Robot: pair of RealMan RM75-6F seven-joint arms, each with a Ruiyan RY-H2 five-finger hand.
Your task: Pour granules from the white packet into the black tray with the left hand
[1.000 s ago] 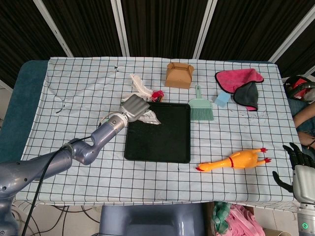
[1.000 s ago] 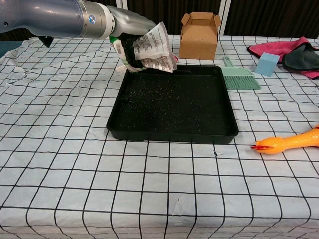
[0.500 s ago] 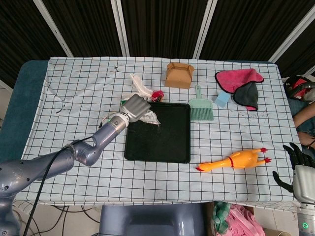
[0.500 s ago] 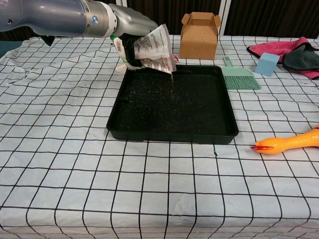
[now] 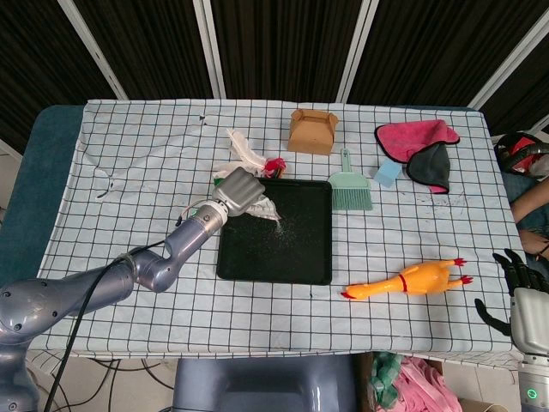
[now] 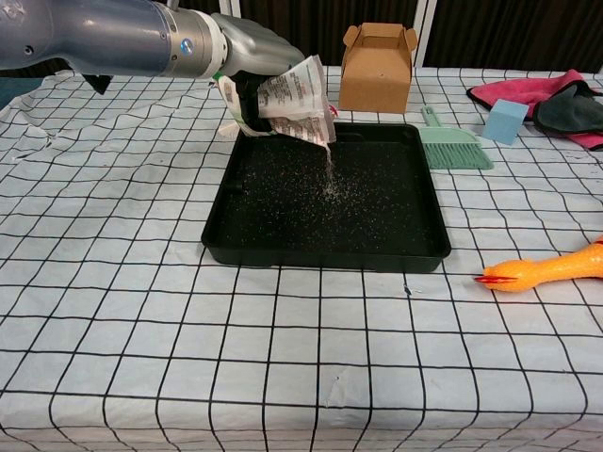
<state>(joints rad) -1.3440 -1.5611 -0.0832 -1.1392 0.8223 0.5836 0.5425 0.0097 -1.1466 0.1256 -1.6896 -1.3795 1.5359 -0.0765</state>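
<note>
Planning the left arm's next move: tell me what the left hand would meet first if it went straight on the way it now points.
Probably nothing soon: the left hand, gripping the white packet, points across above the black tray. Further on lies the green brush, though height is unclear.

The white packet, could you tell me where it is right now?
The white packet is held tilted in the left hand above the far-left corner of the black tray, with granules falling from it. The cardboard box stands just to its right.
</note>
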